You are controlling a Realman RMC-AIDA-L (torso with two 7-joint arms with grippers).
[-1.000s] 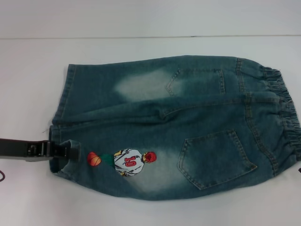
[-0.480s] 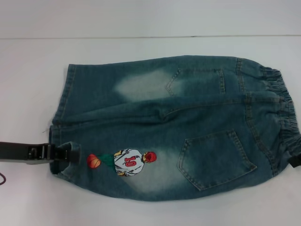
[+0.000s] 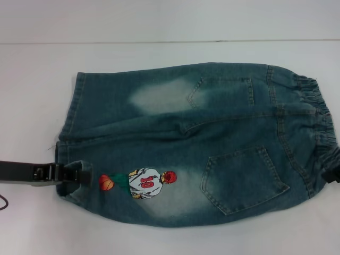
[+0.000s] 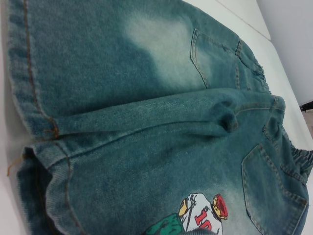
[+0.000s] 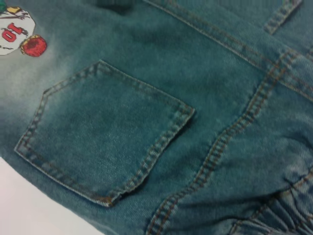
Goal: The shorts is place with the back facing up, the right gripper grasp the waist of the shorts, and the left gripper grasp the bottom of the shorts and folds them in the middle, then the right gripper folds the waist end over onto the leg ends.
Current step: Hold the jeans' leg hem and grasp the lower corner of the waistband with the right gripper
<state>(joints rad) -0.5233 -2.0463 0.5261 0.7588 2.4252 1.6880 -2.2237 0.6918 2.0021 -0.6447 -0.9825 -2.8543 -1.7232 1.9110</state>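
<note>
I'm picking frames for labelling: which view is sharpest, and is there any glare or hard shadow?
Head view: soft, even light; the table is washed out, with no hard shadow by the shorts. Left wrist view: near hem dark and soft. Right wrist view: pocket stitching is clearest; no glare.

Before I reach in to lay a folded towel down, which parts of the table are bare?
Bare table runs along the far side of the shorts, and a narrower strip lies along their near edge. It is crowded at the leg hem, where the left gripper sits, and at the waistband, where the right gripper shows.
</note>
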